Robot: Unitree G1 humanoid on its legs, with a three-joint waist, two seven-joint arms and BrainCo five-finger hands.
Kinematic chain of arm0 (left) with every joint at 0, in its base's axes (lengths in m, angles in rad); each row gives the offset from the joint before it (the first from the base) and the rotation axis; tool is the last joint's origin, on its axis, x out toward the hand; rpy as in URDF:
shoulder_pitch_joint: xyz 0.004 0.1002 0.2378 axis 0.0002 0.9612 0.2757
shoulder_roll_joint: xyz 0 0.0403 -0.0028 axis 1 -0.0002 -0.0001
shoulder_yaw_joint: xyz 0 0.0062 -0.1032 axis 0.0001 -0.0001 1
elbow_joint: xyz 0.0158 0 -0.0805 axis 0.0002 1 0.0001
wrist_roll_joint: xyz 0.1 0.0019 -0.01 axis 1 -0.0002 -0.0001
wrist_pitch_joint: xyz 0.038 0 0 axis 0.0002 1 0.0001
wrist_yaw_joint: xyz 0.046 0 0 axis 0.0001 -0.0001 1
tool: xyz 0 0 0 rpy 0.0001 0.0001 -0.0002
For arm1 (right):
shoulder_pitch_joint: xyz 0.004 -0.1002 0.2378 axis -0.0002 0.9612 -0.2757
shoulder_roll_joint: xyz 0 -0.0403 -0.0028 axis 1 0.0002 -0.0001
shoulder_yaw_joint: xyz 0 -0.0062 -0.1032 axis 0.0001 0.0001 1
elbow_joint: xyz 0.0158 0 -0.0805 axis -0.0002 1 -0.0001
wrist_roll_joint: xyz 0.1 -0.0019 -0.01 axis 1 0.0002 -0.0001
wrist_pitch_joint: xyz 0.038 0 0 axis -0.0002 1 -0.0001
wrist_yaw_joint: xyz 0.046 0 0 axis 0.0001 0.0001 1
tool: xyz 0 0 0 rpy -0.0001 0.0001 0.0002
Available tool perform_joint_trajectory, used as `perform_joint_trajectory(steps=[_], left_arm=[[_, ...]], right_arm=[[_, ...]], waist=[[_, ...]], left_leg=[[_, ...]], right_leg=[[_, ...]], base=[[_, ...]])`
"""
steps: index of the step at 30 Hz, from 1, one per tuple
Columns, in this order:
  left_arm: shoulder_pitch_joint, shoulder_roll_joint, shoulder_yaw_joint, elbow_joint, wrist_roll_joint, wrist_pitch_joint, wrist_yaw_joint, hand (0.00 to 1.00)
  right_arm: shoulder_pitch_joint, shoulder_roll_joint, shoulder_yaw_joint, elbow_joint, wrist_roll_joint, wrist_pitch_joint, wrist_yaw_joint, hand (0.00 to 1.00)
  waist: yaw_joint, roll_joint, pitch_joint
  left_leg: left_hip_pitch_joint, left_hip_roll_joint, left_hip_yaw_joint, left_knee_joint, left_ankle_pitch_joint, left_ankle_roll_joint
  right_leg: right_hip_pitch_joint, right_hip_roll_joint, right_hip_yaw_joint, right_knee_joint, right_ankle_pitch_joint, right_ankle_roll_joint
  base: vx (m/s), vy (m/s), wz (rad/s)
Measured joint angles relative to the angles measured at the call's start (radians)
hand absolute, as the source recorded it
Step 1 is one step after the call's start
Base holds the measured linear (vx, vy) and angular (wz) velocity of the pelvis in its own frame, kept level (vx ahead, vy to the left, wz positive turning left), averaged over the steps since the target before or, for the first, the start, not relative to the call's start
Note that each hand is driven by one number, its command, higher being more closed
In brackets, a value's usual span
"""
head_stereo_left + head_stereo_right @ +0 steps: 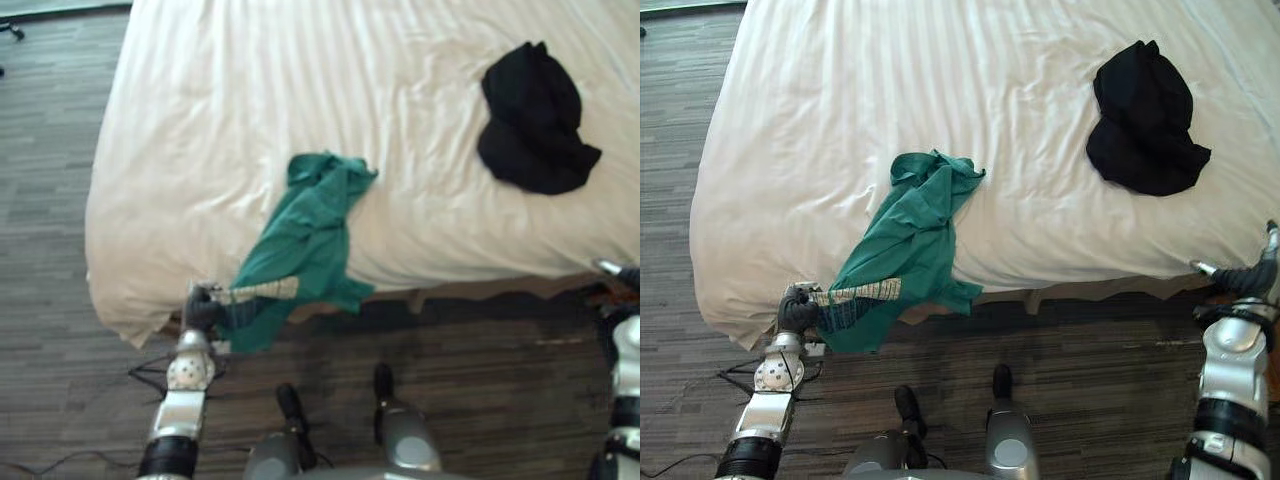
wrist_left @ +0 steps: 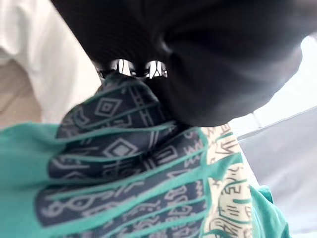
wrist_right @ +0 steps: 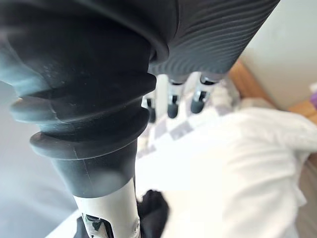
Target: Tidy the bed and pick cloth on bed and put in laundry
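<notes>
A green cloth point(image 1: 310, 235) with a patterned print point(image 2: 124, 163) lies half on the white bed point(image 1: 250, 90) and hangs over its near edge. My left hand point(image 1: 203, 310) is at the cloth's lower end, below the bed's near left corner, with its fingers curled round the fabric. A crumpled black cloth point(image 1: 535, 120) sits on the bed at the right. My right hand point(image 1: 1250, 275) is by the bed's near right edge, apart from both cloths, its fingers point(image 3: 171, 101) straight and holding nothing.
Dark striped flooring point(image 1: 50, 200) runs along the bed's left side and in front of it. A strip of the wooden bed base point(image 1: 480, 292) shows under the near edge. A small dark wheeled object point(image 1: 12, 30) stands at the far left.
</notes>
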Motion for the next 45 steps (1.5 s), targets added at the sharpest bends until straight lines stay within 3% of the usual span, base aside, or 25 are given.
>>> perform_joint_trajectory(steps=[1,2,4,6,9,19,26,28,30,31,38,45], left_arm=[[0.000,0.000,0.000,0.000,0.000,0.000,0.000,1.00],[0.030,-0.030,-0.006,0.000,-0.034,-0.003,-0.019,1.00],[0.046,-0.035,-0.019,0.000,-0.052,-0.003,-0.021,1.00],[0.055,-0.036,-0.049,0.002,-0.072,-0.005,-0.025,1.00],[0.069,-0.041,-0.063,0.002,-0.095,-0.023,-0.042,1.00],[0.070,-0.041,-0.120,-0.005,-0.138,-0.049,-0.042,1.00],[0.036,-0.047,-0.165,-0.004,-0.159,-0.058,-0.042,1.00],[0.032,-0.049,-0.165,-0.004,-0.169,-0.059,-0.042,1.00],[0.027,-0.053,-0.164,-0.005,-0.194,-0.061,-0.042,1.00],[0.024,-0.056,-0.164,-0.004,-0.200,-0.061,-0.042,1.00],[0.018,-0.079,-0.154,-0.004,-0.233,-0.069,-0.043,1.00],[0.018,-0.139,-0.132,0.008,-0.254,-0.069,-0.060,1.00]], right_arm=[[0.000,0.000,0.000,0.000,0.000,0.000,0.000,0.00],[-0.055,-0.084,0.034,0.047,0.001,0.001,0.002,0.00],[-0.119,-0.145,0.063,0.090,0.001,0.001,0.007,0.00],[-0.250,-0.252,0.122,0.162,0.001,0.001,0.011,0.00],[-0.433,-0.348,0.222,0.231,0.003,-0.002,0.014,0.00],[-0.928,-0.493,0.582,0.386,0.007,-0.012,0.015,0.00],[-0.977,-0.499,0.645,0.405,0.013,-0.013,0.016,0.00],[-0.985,-0.500,0.646,0.404,0.017,-0.013,0.016,0.00],[-1.004,-0.500,0.652,0.404,0.019,-0.007,0.015,0.00],[-1.012,-0.501,0.664,0.404,0.019,-0.001,0.014,0.00],[-1.160,-0.502,0.864,0.405,0.019,0.007,0.002,0.00],[-1.337,-0.545,1.044,0.405,0.007,0.007,-0.006,0.00]], waist=[[0.000,0.000,0.000],[0.001,0.024,0.000],[0.002,0.044,0.007],[0.013,0.086,0.029],[0.018,0.137,0.054],[0.033,0.230,0.157],[0.051,0.234,0.192],[0.055,0.234,0.192],[0.049,0.234,0.192],[0.048,0.233,0.192],[0.062,0.234,0.192],[0.071,0.235,0.191]], left_leg=[[0.000,0.000,0.000,0.000,0.000,0.000],[-0.027,0.000,-0.020,-0.001,0.010,-0.002],[-0.051,0.000,-0.036,-0.001,0.022,0.005],[-0.082,-0.001,-0.058,-0.002,0.039,0.008],[-0.127,-0.001,-0.083,-0.002,0.056,0.005],[-0.238,-0.005,-0.085,-0.002,0.089,-0.023],[-0.305,-0.006,-0.070,-0.010,0.114,-0.048],[-0.320,-0.006,-0.019,-0.011,0.103,-0.058],[-0.335,0.003,0.123,-0.011,0.100,-0.064],[-0.340,0.000,0.145,-0.011,0.104,-0.061],[-0.422,-0.034,0.206,-0.011,0.122,-0.039],[-0.476,-0.046,0.236,-0.011,0.121,-0.040]], right_leg=[[0.000,0.000,0.000,0.000,0.000,0.000],[-0.009,-0.001,-0.023,-0.013,0.005,0.000],[-0.023,-0.002,-0.038,-0.013,0.006,0.000],[-0.041,-0.005,-0.061,-0.012,0.007,0.000],[-0.070,-0.007,-0.090,-0.009,0.009,-0.002],[-0.196,-0.021,-0.104,0.031,0.019,-0.005],[-0.332,-0.047,-0.108,0.190,-0.042,-0.025],[-0.376,-0.067,-0.105,0.249,-0.068,-0.025],[-0.430,-0.099,-0.093,0.311,-0.090,-0.020],[-0.446,-0.108,-0.086,0.328,-0.095,-0.018],[-0.598,-0.148,-0.048,0.404,-0.100,-0.017],[-0.703,-0.173,-0.038,0.477,-0.117,-0.043]], base=[[0.02,-0.009,0.29],[0.02,0.001,0.29],[0.03,0.006,0.32],[0.03,0.010,0.31],[0.03,0.013,0.32],[0.01,0.002,0.06],[-0.05,-0.020,0.09],[-0.06,-0.020,0.15],[-0.04,-0.012,0.18],[-0.01,-0.009,0.11],[0.02,-0.013,-0.04],[0.03,-0.035,0.02]])
